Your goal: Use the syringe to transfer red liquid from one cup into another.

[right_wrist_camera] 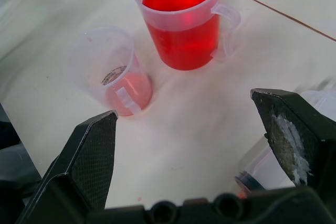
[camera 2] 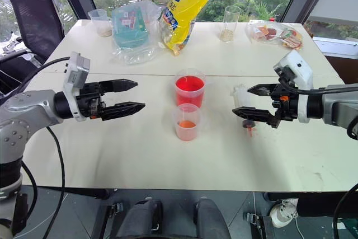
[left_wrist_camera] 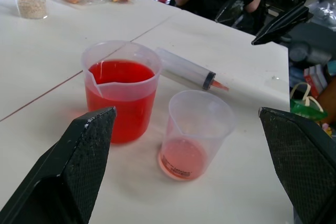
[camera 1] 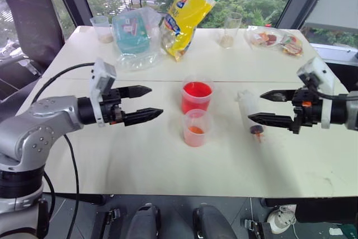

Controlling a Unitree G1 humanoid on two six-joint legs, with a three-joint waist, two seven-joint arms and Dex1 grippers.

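White worktop (camera 1: 140,160) carries everything. My left claw (camera 1: 143,103) and right claw (camera 1: 267,107) hover wide open, holding nothing. Between them stand big cup (camera 1: 196,97), small cup (camera 1: 195,128); syringe (camera 1: 249,114) lies under my right claw.

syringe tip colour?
Orange-red, on the syringe lying on the table; clearest in the left wrist view.

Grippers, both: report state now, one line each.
Left gripper: open, holding nothing.
Right gripper: open, holding nothing, above the syringe lying on the table.
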